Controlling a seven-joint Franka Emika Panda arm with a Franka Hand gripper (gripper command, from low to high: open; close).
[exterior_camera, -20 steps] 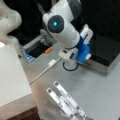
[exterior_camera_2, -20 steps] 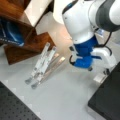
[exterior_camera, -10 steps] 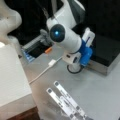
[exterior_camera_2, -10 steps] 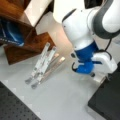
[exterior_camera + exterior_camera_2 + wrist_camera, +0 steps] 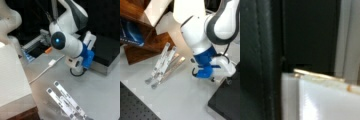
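The white arm bends low over the grey table [image 5: 105, 92] in both front views. Past its blue wrist piece [image 5: 87, 56], my gripper [image 5: 90, 40] points at the black box [image 5: 108, 53]. Its white hand [image 5: 223, 70] sits close to that box's edge [image 5: 227, 100], and the fingers are hidden behind the arm. In the wrist view a dark surface [image 5: 307, 32] fills the top, with a pale edge [image 5: 320, 95] right below it. Nothing shows in the gripper.
A silver folding metal stand [image 5: 66, 101] [image 5: 162, 65] lies flat on the table. A white cable with a plug [image 5: 51, 63] runs toward a white box [image 5: 12, 75]. A wooden shelf [image 5: 147, 42] holds a blue book [image 5: 130, 32]. An orange item [image 5: 48, 50] lies behind the arm.
The arm has dropped lower toward the table, and its wrist has swung closer to the black box. The stand and cable have not moved.
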